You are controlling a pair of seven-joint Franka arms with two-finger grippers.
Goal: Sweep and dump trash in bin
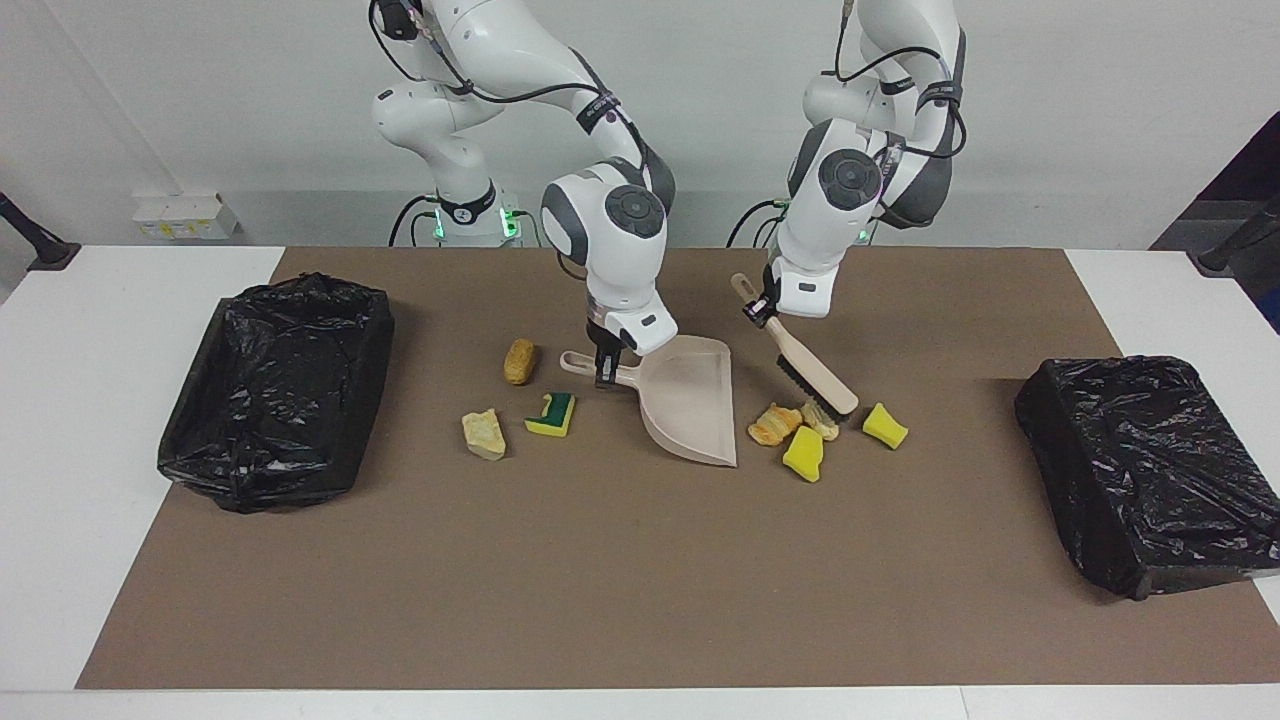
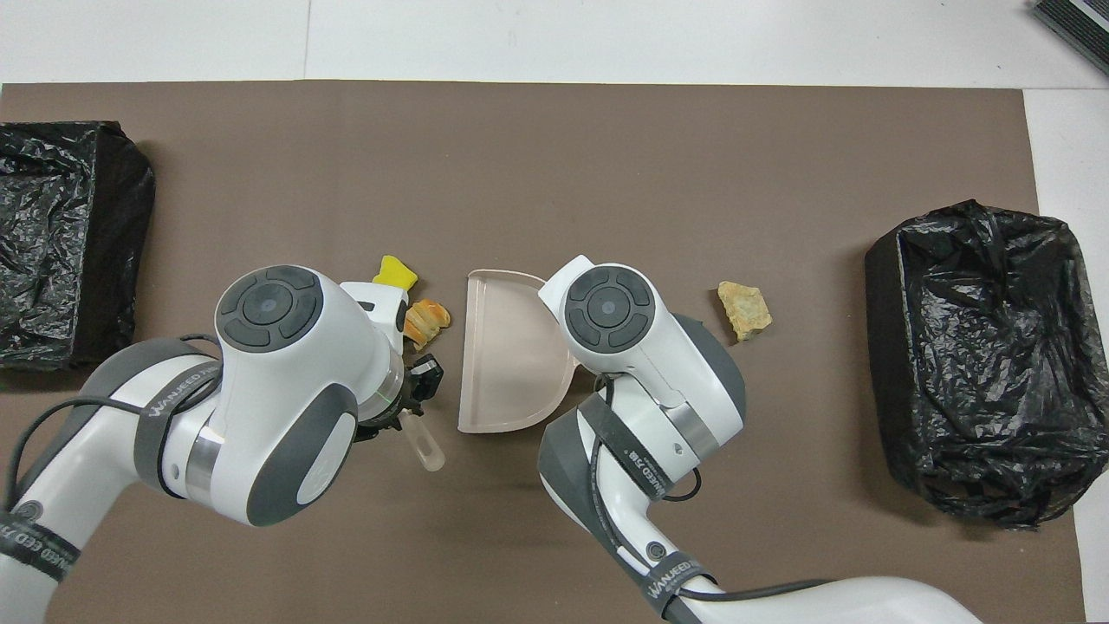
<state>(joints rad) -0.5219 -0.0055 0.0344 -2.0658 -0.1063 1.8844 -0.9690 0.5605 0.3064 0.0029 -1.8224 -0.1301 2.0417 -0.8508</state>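
Note:
My right gripper is shut on the handle of the beige dustpan, which rests on the brown mat. My left gripper is shut on the handle of a wooden brush, its bristles lifted off the mat. At the brush head lie trash scraps: an orange bread piece, a tan piece and a yellow sponge chunk, just beside the dustpan's mouth. Another yellow sponge lies apart. By the dustpan's handle lie a green-and-yellow sponge, a tan chunk and a bread roll.
A black-bagged bin stands at the right arm's end of the mat, another at the left arm's end. From overhead, the left arm covers most of the brush; a yellow sponge and the dustpan show.

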